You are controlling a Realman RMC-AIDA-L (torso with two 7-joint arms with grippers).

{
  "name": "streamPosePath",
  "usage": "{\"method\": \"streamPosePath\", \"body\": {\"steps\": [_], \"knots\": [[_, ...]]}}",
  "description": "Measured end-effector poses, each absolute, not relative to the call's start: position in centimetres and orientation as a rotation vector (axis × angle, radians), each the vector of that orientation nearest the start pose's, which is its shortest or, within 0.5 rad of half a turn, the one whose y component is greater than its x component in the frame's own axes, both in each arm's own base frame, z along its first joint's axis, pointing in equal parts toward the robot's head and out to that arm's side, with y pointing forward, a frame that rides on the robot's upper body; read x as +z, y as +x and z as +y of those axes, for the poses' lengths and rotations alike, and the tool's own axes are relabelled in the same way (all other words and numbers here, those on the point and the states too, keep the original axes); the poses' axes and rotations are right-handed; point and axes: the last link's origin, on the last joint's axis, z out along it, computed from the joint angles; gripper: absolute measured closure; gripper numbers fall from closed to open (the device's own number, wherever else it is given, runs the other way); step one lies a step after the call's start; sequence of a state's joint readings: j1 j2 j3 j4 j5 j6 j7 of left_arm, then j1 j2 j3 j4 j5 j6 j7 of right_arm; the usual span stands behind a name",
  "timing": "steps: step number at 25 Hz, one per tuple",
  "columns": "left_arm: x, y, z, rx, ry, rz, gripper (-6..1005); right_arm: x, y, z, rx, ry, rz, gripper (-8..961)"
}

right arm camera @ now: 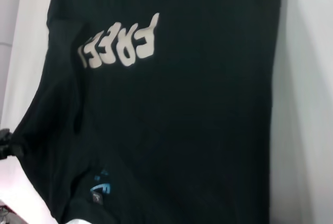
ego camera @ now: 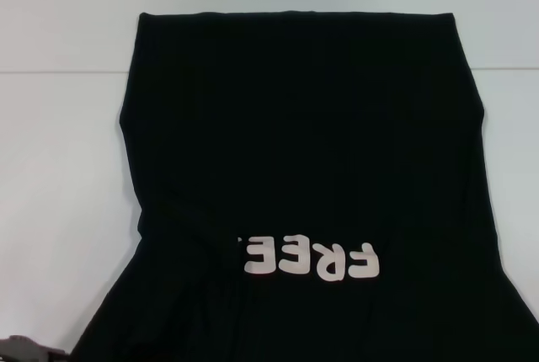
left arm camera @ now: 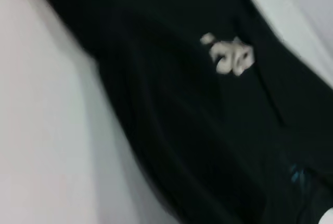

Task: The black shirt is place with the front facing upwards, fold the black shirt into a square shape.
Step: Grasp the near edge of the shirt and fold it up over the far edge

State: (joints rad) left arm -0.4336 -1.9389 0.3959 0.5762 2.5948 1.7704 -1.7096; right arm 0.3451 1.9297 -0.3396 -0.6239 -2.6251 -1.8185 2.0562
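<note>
The black shirt (ego camera: 303,151) lies spread flat on the white table, front up. Its white letters "FREE" (ego camera: 310,258) sit near my side and read upside down from the head view. The straight hem is at the far edge, and the shirt widens toward me and runs off the near edge of the head view. The shirt also shows in the left wrist view (left arm camera: 197,130) and the right wrist view (right arm camera: 171,120), where a blue neck label (right arm camera: 100,182) shows. A grey part of my left gripper (ego camera: 25,350) peeks in at the near left corner, beside the shirt. My right gripper is out of view.
The white table (ego camera: 59,177) shows bare to the left and right of the shirt. A seam line (ego camera: 59,71) crosses the table at the far side.
</note>
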Motion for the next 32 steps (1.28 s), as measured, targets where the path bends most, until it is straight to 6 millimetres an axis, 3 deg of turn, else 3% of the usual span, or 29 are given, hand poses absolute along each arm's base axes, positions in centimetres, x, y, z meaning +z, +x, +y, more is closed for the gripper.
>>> {"method": "streamPosePath", "body": {"steps": [4,12,25,32], "knots": [[5.0,-36.1,23.7,-0.413,-2.707,-1.444,958,6.1,37.9,20.5,0.342,-2.374,2.034,902],[5.2,-35.9,23.8,-0.528,-2.688,-1.364,958,7.3,36.4,20.8,0.571,-2.467,1.945,902],[7.9,-37.1,21.5,-0.711,-2.556,-1.262,958,7.9,35.8,21.6,0.622,-2.527,1.869,903],[7.9,-37.1,20.8,-0.733,-2.567,-1.22,959,7.7,35.7,21.7,0.586,-2.605,1.804,902]]}}
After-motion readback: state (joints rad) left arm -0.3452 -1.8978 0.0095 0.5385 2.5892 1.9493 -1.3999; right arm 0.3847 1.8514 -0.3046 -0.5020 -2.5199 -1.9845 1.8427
